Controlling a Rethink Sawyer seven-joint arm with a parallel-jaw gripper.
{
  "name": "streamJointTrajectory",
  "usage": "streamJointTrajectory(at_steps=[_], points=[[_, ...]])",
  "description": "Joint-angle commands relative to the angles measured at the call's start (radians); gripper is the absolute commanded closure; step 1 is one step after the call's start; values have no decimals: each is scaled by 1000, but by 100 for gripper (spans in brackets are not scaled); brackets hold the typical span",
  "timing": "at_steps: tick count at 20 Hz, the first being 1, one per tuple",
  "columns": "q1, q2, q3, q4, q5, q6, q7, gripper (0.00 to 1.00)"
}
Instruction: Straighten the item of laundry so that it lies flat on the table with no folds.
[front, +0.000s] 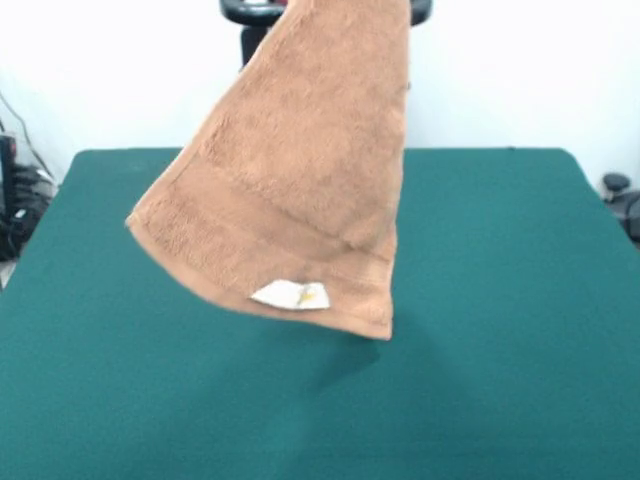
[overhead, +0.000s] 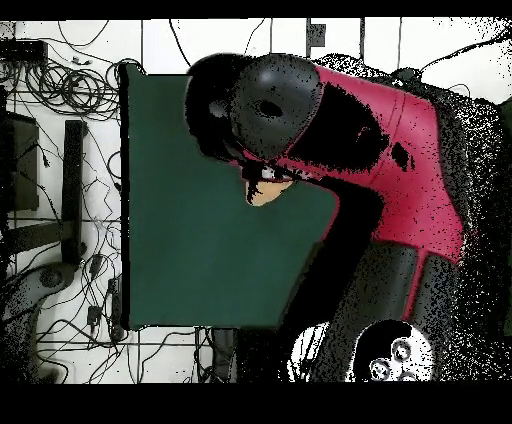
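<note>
The towel (front: 300, 190) hangs in the air above the table (front: 520, 330), lifted by its top corner where the gripper, hidden, cannot be judged; being soft, light and limp, it seems best taken at a corner beside the white label (front: 290, 294).

A: Item, towel (front: 300, 190). What is cut off?
B: Its top, at the upper picture edge in the front view. The grip on it falls outside the frame.
A: Overhead?
B: The arm (overhead: 390, 160) covers nearly all of the towel; one small tan scrap shows beneath it.
A: Item, table (front: 520, 330)?
B: Its near edge is cut off below the towel. Overhead, the arm hides one side.
</note>
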Motion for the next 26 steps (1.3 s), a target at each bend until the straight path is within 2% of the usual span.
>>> streamJointTrajectory(at_steps=[1, 9, 14, 26], points=[[65, -24, 101, 187, -35, 9, -99, 100], [135, 1, 77, 183, -37, -12, 34, 100], [209, 45, 44, 119, -29, 41, 189, 100], [296, 139, 0, -8, 18, 124, 367, 100]])
